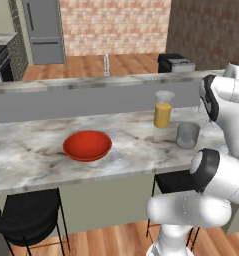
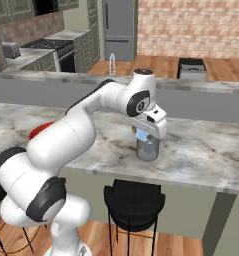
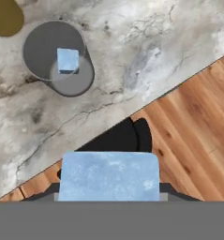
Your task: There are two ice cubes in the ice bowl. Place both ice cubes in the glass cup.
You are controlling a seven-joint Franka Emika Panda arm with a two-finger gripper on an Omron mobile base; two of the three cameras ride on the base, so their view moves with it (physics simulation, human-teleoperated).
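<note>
My gripper (image 2: 143, 134) hangs higher than and off to the side of the glass cup (image 2: 147, 149), shut on a pale-blue ice cube (image 3: 108, 176) that looms large at the bottom of the hand view. In that view the glass cup (image 3: 36, 51) sits at the upper left, off to the side of the held cube, and a second ice cube (image 3: 67, 61) lies inside it. The red ice bowl (image 1: 87, 145) rests on the marble counter well left of the glass cup (image 1: 187, 135), and I see nothing in it. Behind my arm, a sliver of the ice bowl (image 2: 38, 129) shows.
A taller glass of orange liquid (image 1: 162, 112) stands just behind and left of the cup. A raised grey ledge (image 1: 91, 92) runs along the counter's back. Black stools (image 2: 133, 200) sit under the counter's front edge, over a wooden floor.
</note>
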